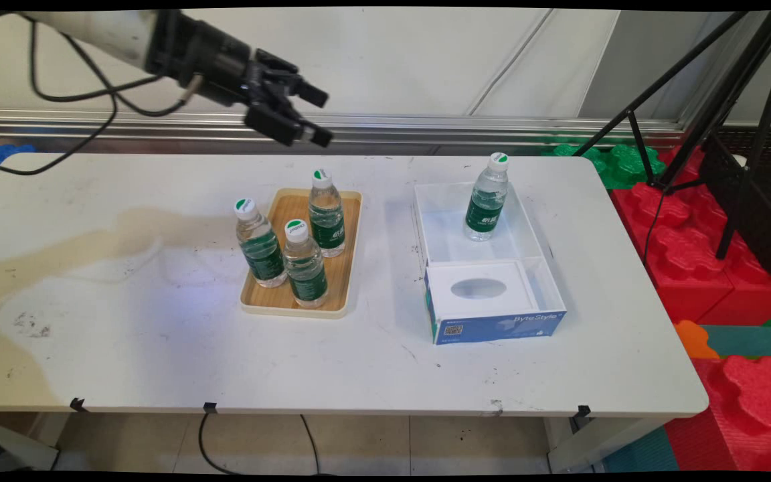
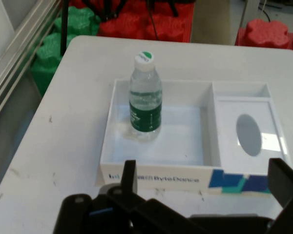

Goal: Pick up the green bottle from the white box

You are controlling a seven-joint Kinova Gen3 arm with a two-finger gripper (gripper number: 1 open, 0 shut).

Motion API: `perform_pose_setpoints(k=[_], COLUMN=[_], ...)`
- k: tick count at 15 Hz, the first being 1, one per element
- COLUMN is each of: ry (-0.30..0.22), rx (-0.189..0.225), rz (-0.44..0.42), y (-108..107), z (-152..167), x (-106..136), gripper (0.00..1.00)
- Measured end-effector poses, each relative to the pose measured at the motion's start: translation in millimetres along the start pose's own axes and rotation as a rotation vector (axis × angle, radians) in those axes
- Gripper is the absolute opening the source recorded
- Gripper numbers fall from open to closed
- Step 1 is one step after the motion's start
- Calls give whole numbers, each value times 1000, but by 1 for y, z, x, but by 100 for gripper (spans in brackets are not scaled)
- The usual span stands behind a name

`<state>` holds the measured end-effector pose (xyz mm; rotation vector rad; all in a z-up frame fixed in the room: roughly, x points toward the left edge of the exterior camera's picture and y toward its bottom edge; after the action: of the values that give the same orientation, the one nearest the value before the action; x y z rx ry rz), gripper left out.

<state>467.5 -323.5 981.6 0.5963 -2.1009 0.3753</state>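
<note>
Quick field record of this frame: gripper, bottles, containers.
gripper: open, empty, raised above the table's far edge
tray: wooden, left of the box
tray bottles: three upright, front-left, front, back
box: white, open top, blue front, two compartments
box bottle: upright in the larger far compartment
insert: white with oval hole, in the near compartment
table: white, scuffed

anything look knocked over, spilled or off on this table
Nothing is tipped or spilled. Three bottles stand upright on the wooden tray, a fourth bottle upright in the white box. Only the table shows scuffs at its left. The gripper hangs open above, empty.
</note>
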Motion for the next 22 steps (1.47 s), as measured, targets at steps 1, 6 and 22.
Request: perform_pose_setpoints(k=[1, 6, 22], ry=[0, -9, -107], rx=[1, 1, -12], rz=[2, 11, 83], y=[-1, -4, -23], z=[10, 51, 199], x=[4, 15, 37], gripper=[100, 100, 100])
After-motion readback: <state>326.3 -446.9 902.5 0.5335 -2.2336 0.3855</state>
